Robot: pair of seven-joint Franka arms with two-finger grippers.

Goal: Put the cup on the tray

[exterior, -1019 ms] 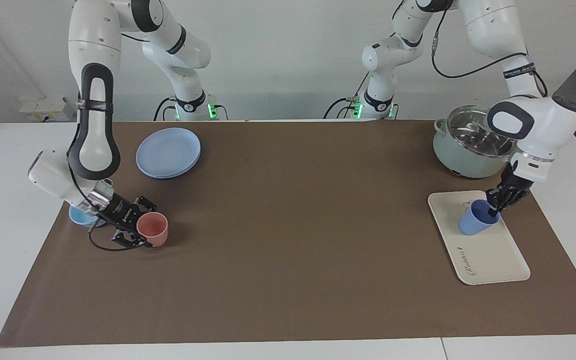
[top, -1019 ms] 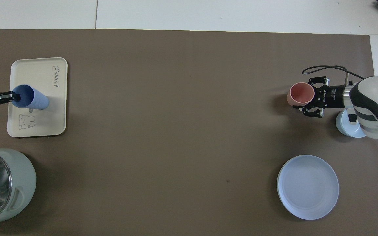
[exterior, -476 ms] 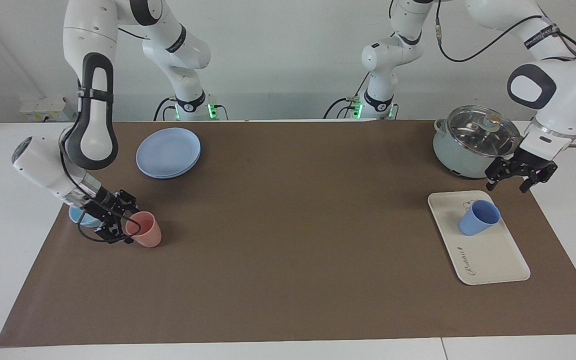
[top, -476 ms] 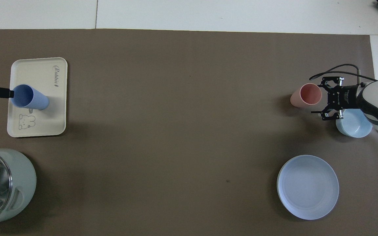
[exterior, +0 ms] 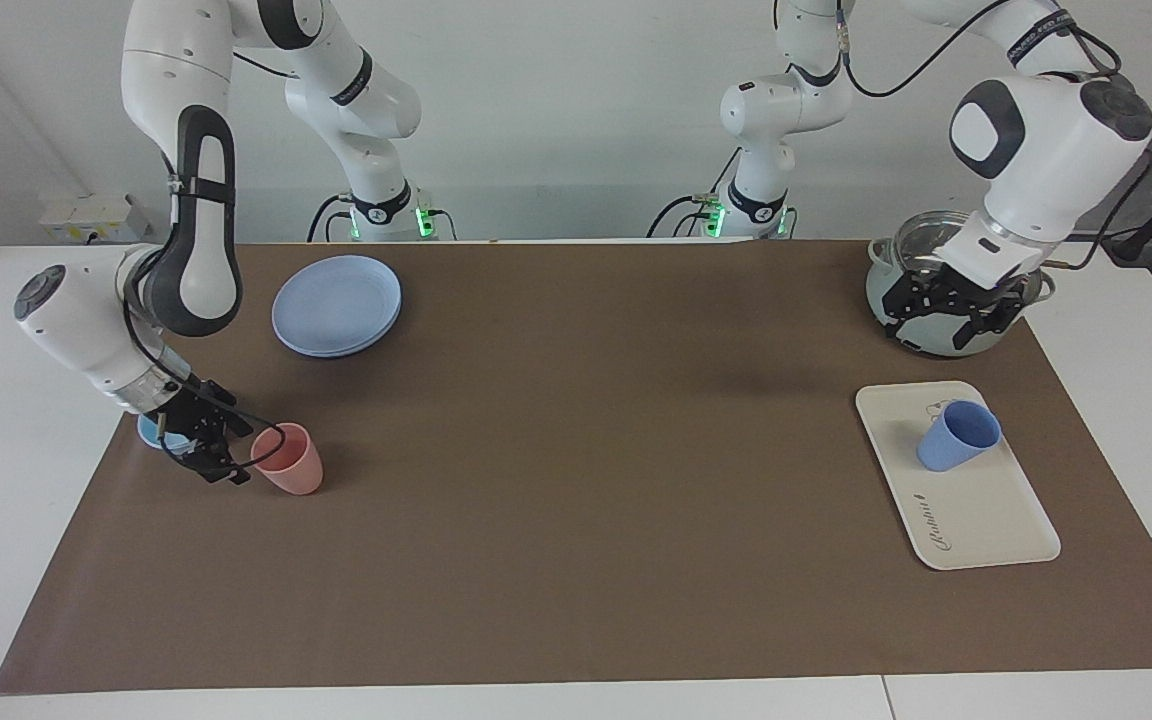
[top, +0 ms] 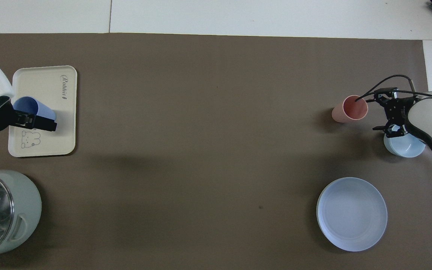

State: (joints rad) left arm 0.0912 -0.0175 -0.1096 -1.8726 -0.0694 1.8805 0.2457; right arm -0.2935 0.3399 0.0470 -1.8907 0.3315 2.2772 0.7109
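Cup (exterior: 958, 435) is sitting upright on tray (exterior: 986, 520), w/ my left gripper (exterior: 951, 310) hanging open, empty, up over the pot (exterior: 926, 320). Right gripper (exterior: 211, 445), open beside pink tumbler (exterior: 288, 459), is waiting. Placing looks done.

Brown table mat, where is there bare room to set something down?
The broad middle of the brown paper mat lies bare, between the round blue plate and salmon-pink plastic tumbler at one end and the cream rectangular tray at the other. It is crowded around the tumbler and the light-blue bowl.
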